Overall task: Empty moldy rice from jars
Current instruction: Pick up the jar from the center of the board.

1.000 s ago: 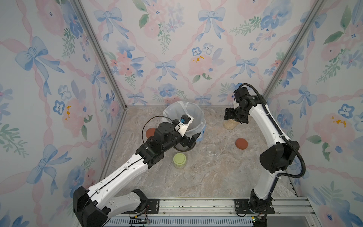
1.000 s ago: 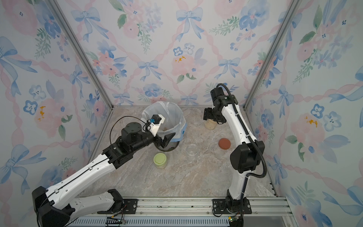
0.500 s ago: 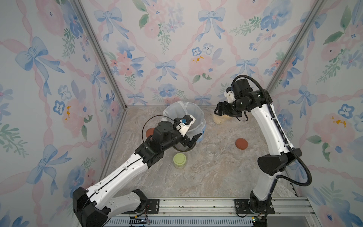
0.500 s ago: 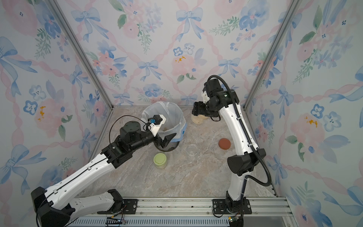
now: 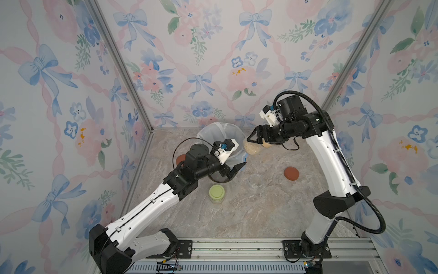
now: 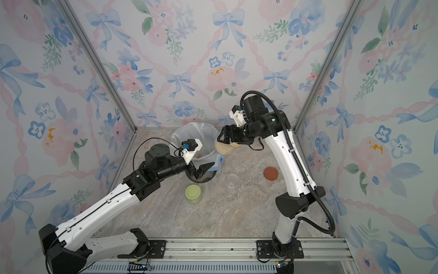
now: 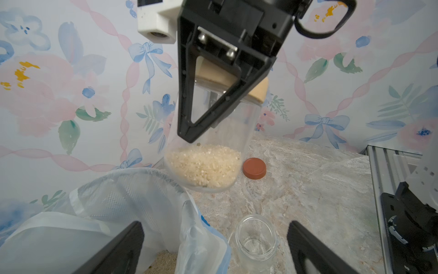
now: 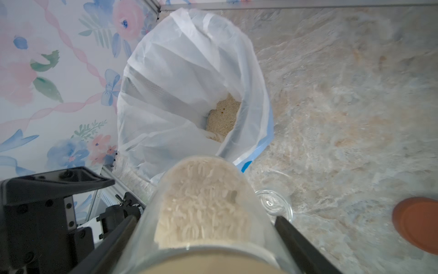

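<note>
Clear glass jar; thin plastic liner; marbled tabletop.

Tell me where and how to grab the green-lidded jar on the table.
Take the green-lidded jar by its glass wall below the lid, jaws level, coming from the side away from the bin. It stands upright, the bin close behind it, and the open left gripper is nearest.

On the marbled table stand a lined bin, a green-lidded jar near it, an open empty jar, a red lid, and a half-hidden red disc.
</note>
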